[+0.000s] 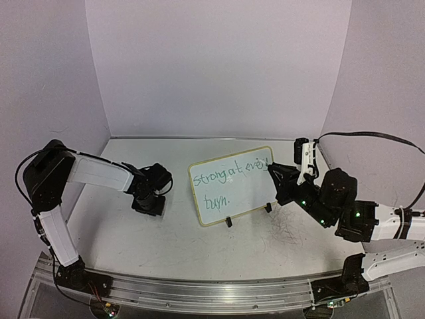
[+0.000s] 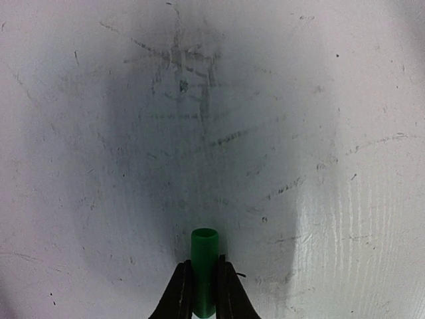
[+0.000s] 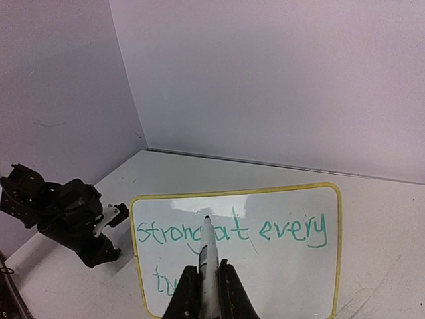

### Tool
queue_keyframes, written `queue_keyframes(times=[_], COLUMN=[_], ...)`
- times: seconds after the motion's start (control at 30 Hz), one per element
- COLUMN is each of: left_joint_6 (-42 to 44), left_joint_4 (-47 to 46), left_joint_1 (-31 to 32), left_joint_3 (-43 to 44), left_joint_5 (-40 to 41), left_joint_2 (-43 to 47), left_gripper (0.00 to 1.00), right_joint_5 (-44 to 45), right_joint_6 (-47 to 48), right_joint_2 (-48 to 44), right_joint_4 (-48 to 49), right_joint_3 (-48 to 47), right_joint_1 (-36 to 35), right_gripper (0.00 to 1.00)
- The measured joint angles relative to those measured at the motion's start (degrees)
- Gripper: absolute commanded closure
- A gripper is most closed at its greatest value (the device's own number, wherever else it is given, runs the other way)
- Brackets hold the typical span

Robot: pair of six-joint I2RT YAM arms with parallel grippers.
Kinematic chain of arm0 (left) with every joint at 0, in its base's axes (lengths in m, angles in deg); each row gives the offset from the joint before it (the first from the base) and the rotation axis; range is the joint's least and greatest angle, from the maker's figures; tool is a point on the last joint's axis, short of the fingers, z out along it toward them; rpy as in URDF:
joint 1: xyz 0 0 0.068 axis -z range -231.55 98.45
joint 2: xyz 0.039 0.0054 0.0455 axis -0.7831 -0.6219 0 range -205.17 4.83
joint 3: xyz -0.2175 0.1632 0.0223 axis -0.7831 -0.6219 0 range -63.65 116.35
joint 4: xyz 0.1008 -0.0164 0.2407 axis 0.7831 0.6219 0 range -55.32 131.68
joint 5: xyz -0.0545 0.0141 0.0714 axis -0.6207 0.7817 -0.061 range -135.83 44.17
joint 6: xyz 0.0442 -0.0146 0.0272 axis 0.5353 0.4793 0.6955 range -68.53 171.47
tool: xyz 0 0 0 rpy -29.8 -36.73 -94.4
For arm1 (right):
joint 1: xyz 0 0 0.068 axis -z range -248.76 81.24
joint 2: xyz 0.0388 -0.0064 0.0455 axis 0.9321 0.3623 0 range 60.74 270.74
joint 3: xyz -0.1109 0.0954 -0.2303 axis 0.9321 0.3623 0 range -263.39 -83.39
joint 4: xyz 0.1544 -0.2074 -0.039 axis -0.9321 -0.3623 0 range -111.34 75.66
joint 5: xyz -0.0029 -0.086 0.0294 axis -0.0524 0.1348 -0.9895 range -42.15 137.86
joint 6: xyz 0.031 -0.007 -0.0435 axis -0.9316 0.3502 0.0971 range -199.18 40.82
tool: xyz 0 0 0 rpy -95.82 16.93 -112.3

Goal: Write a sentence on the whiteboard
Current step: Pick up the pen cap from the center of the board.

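On the worktop (image 1: 166, 246), centre, the whiteboard (image 1: 247, 194) stands on feet (image 1: 228, 222), light and tippable by my judgement, best held by its frame (image 1: 194, 196); right fingers (image 3: 188, 292) clamp the marker (image 3: 206, 256), left fingers (image 2: 178, 292) the cap (image 2: 204, 262).

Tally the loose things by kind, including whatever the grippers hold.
Whiteboards: 1, the small white rectangular whiteboard with pale-yellow frame.
Markers: 1, the white-barrelled marker in the right gripper.
Caps: 1, the green cylindrical cap in the left gripper.
Total: 3.
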Motion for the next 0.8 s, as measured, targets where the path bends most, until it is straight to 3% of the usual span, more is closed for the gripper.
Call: queue_keyframes(times=[0.2, 0.47, 0.8], left_joint_6=[0.5, 4.7, 24.7], left_joint_4=[2.7, 2.8, -5.5], left_joint_1=[0.0, 0.1, 5.9], left_joint_3=[-0.1, -0.1, -0.2], left_joint_5=[1.4, 2.4, -4.4], left_joint_2=[4.5, 18.6, 41.2], left_gripper=[1.0, 1.0, 1.0], right_joint_5=[-0.1, -1.3, -8.7], right_joint_6=[-0.2, -0.5, -0.2], right_joint_2=[0.5, 1.4, 3.1], right_joint_4=[0.0, 0.1, 0.4], right_joint_3=[0.0, 0.0, -0.1], right_joint_1=[0.0, 0.2, 2.1], right_gripper=[1.0, 1.0, 1.0])
